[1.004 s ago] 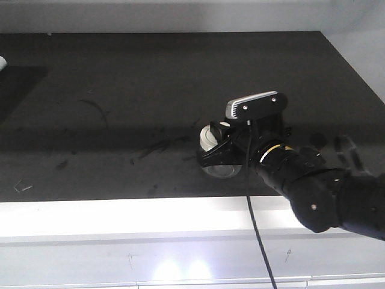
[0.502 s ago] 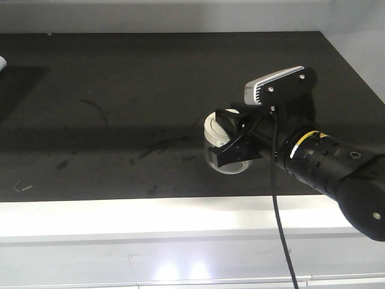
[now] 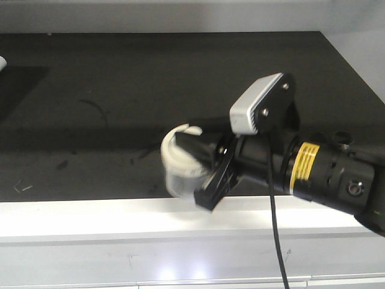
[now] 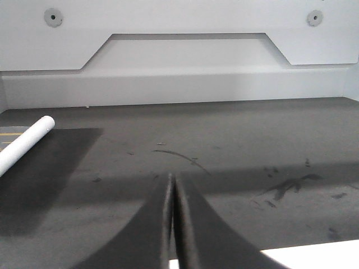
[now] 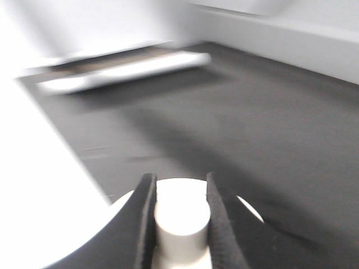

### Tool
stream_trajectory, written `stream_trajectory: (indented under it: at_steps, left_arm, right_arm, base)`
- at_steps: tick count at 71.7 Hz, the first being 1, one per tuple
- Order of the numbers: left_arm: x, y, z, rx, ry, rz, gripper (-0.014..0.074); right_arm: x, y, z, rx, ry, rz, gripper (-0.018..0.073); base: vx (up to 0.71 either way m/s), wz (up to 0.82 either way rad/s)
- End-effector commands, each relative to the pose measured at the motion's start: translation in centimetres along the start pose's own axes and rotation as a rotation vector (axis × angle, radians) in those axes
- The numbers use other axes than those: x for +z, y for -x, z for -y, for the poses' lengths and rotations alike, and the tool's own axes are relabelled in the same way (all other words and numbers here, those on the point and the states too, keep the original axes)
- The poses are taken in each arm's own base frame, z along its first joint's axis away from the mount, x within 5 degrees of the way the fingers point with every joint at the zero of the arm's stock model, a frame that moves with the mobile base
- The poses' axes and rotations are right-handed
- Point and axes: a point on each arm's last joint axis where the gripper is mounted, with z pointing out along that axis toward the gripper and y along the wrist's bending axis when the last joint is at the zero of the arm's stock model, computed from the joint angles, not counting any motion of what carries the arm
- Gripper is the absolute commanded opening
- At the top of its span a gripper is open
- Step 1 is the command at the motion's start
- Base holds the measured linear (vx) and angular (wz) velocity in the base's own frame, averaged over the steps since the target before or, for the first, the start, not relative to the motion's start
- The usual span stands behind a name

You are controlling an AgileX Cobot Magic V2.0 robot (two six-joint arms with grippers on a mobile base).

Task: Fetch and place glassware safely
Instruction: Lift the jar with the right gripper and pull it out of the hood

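The glass jar (image 3: 180,168), with its off-white lid, hangs tilted and blurred above the front edge of the dark tabletop (image 3: 120,90). My right gripper (image 3: 203,158) is shut on the lid's central knob (image 5: 180,210). In the right wrist view the two black fingers (image 5: 145,213) press on either side of the knob, and the lid's rim (image 5: 249,208) shows beside them. My left gripper (image 4: 172,188) is shut and empty, low over the tabletop (image 4: 235,140). It does not show in the front view.
A white tube (image 4: 25,143) lies at the left beside a darker mat (image 4: 50,168). A bright white ledge (image 3: 108,220) runs along the table's front edge. A white back wall (image 4: 185,73) closes the far side. A pale flat bar (image 5: 123,70) lies far off in the right wrist view.
My right gripper has lifted the jar off the table and carried it left and toward the front edge. The wrist has turned, and the jar now looks larger and blurred.
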Motion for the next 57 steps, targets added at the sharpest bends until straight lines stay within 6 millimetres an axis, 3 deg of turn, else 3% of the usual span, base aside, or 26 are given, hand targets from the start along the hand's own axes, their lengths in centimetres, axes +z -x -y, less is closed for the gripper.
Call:
stream_trajectory:
  at_steps: [1, 15, 27, 38, 57]
  left_arm:
    - [-0.1, 1.4, 0.2, -0.014, -0.017, 0.084, -0.0007]
    - [-0.1, 1.4, 0.2, -0.014, -0.017, 0.084, -0.0007]
    - [-0.1, 1.4, 0.2, -0.014, -0.017, 0.084, -0.0007]
    - [-0.1, 1.4, 0.2, -0.014, -0.017, 0.084, -0.0007]
    - [-0.1, 1.4, 0.2, -0.014, -0.017, 0.084, -0.0007]
  right_arm:
    - [-0.7, 1.9, -1.2, -0.006, 0.111, 0.057, -0.0001]
    - [-0.9, 0.9, -2.0, -0.009, 0.185, 0.039, -0.0001]
    - [-1.6, -2.5, -2.6, 0.046, 0.192, 0.016, -0.0001]
    - [-3.2, -4.5, -2.8, 0.070, 0.108, 0.075, -0.0001]
    - [-6.7, -4.9, -3.5, 0.043, -0.010, 0.143, -0.0001]
  base:
    - [0.00, 0.00]
    - [0.00, 0.00]
    - [0.00, 0.00]
    - [0.00, 0.00]
    - [0.00, 0.00]
